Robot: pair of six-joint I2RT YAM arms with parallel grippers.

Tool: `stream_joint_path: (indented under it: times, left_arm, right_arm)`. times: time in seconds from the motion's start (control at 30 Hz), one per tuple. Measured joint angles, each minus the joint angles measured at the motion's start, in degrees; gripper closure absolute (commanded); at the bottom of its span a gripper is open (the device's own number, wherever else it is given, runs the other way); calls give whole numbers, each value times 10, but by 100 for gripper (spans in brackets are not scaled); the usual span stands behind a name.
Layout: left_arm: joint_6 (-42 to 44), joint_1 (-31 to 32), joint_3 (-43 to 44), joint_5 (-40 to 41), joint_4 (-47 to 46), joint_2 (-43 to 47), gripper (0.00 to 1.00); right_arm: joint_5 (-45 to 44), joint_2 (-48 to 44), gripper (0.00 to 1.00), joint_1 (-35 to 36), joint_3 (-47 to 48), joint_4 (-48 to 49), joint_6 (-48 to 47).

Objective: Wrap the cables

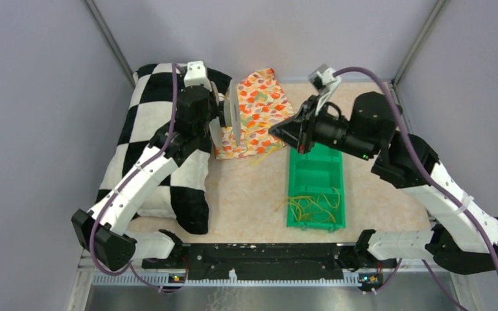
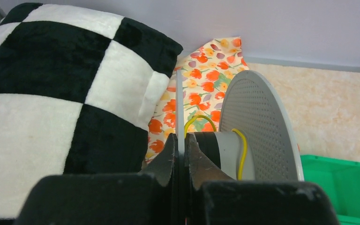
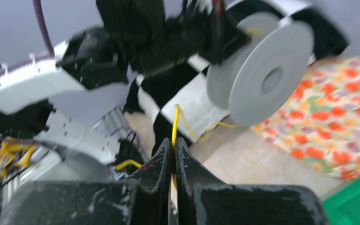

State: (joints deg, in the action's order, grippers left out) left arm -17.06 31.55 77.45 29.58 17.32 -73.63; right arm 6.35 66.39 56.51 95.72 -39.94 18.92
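My left gripper (image 2: 180,140) is shut on the thin near flange of a grey spool (image 2: 258,126) and holds it up over the flowered cloth. A yellow cable (image 2: 240,154) runs round the spool's core. The spool also shows in the top view (image 1: 231,113) and in the right wrist view (image 3: 262,75). My right gripper (image 3: 174,143) is shut on a yellow cable (image 3: 175,123) that leads toward the spool; in the top view it (image 1: 275,131) hovers just right of the spool. More loose yellow cables (image 1: 312,206) lie in the green bin.
A green three-part bin (image 1: 316,162) stands centre right. A flowered cloth (image 1: 262,103) lies at the back centre. A black-and-white checked cushion (image 1: 139,155) fills the left side under my left arm. Walls close in at the back and sides.
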Motion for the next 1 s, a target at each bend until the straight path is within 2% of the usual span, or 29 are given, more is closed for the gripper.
stream_joint_path:
  times: [0.07, 0.2, 0.47, 0.7, 0.83, 1.0]
  left_arm:
    - [13, 13, 0, 1, 1, 0, 100]
    - [28, 33, -3, 1, 7, 0, 100]
    - [65, 95, -54, -11, 7, 0, 100]
    - [138, 109, -132, -89, -28, 21, 100]
    - [186, 109, -151, -160, -33, 58, 100]
    - [242, 109, -174, -244, -23, 115, 100]
  right_arm:
    - [-45, -7, 100, 0, 9, 50, -9]
    - [-120, 7, 100, -1, 54, 89, -25]
    - [-188, 57, 100, -43, 116, 108, -43]
    - [-172, 61, 100, -219, 113, 89, -54]
    - [-115, 66, 100, -329, 57, 88, -53]
    - [-64, 87, 100, -410, -36, 92, -42]
